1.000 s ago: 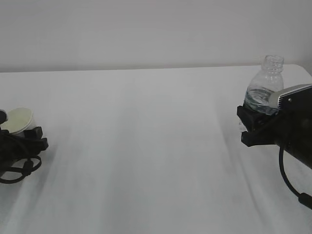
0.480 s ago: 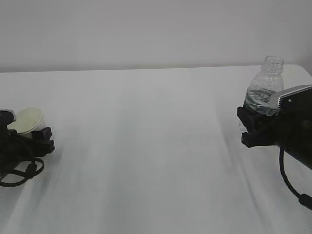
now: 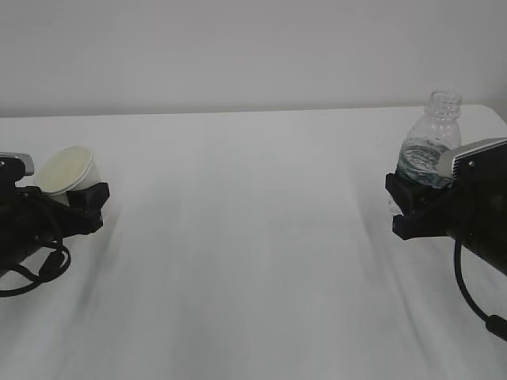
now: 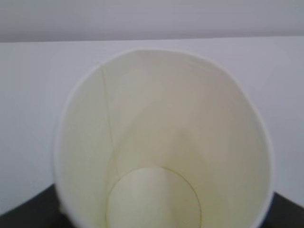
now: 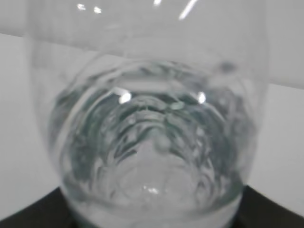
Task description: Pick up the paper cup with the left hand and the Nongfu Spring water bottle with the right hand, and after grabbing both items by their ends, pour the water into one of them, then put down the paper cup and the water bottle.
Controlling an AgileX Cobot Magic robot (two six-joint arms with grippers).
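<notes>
My left gripper is shut on the base end of the white paper cup at the far left, held off the table. The cup leans, its cream-yellow mouth turned up and to the left. In the left wrist view the cup fills the frame and looks empty. At the right, my right gripper is shut on the bottom end of the clear Nongfu Spring water bottle, which stands upright with its capless neck on top. Water fills its lower part. The bottle and its water crowd the right wrist view.
A white cloth-covered table stretches between the two arms, with a pale wall behind it. A black cable loops below the right arm, and another hangs under the left arm.
The left gripper has carried the paper cup to the right and upward, and the cup's mouth still tips to the left. The right arm and bottle have stayed put.
</notes>
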